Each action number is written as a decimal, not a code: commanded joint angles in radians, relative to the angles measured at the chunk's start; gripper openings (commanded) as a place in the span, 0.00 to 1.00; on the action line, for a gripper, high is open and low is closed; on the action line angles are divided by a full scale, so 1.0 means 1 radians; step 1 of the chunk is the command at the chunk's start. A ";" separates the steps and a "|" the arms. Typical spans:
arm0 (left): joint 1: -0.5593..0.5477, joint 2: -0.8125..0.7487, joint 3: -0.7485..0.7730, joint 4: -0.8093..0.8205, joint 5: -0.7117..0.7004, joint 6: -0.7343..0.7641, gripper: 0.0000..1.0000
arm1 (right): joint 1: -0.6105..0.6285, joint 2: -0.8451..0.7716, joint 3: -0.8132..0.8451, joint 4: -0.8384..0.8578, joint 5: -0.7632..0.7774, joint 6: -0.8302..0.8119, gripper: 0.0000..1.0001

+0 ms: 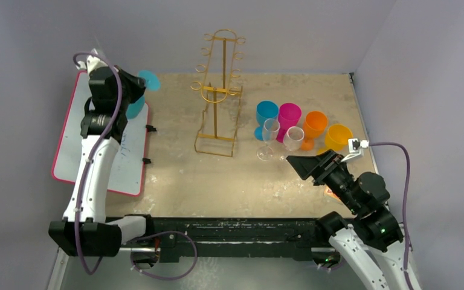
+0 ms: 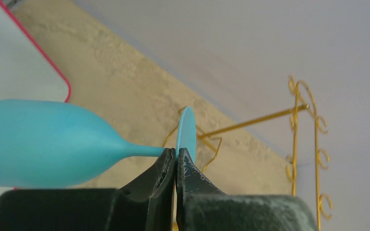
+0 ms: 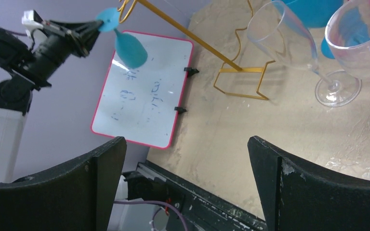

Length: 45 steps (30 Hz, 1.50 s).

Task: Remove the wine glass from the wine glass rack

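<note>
A light blue wine glass (image 1: 136, 106) hangs tilted above the whiteboard at the far left, away from the rack. My left gripper (image 1: 141, 81) is shut on the thin round foot of the glass (image 2: 186, 130), and the bowl (image 2: 43, 144) points off to one side. The gold wire wine glass rack (image 1: 217, 90) stands at the table's middle back with nothing on its hooks. Its post and loops (image 2: 296, 125) show behind the foot. My right gripper (image 3: 188, 144) is open and holds nothing, high at the front right (image 1: 302, 164). From there I see the held glass (image 3: 130, 48) in the left gripper (image 3: 94, 25).
A pink-rimmed whiteboard (image 1: 72, 139) lies at the left edge. Right of the rack stand several glasses: blue (image 1: 266, 113), magenta (image 1: 289, 115), orange (image 1: 315, 124), yellow (image 1: 338, 136) and two clear ones (image 1: 270, 130), (image 1: 293, 138). Walls close in behind and to the right.
</note>
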 commanded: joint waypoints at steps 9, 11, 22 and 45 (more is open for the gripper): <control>-0.006 -0.273 -0.326 -0.005 0.248 -0.076 0.00 | -0.001 -0.007 -0.035 0.229 0.085 -0.102 1.00; -0.006 -0.294 -0.353 -0.030 0.271 -0.078 0.00 | -0.002 0.012 -0.018 0.217 0.083 -0.126 1.00; -0.022 -0.508 -0.587 -0.054 0.410 -0.254 0.00 | -0.001 -0.060 -0.138 0.435 0.056 -0.160 1.00; -0.344 -0.628 -0.751 0.170 0.404 -0.357 0.00 | -0.001 0.435 0.033 0.388 -0.427 -0.021 1.00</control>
